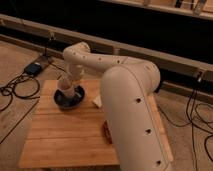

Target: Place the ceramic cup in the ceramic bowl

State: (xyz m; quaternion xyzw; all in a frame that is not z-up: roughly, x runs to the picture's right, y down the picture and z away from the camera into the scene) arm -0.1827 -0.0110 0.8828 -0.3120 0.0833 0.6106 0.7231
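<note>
Ceramic cup point(66, 90), hand point(72, 80) over round bowl point(59, 102)

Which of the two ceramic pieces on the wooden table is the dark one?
The ceramic bowl: wide, shallow and dark grey-black. The ceramic cup is pale and narrower, right at the gripper, which is over the bowl.

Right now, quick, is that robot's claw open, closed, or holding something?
Gripper: at the ceramic cup over the ceramic bowl; open or closed cannot be told.
</note>
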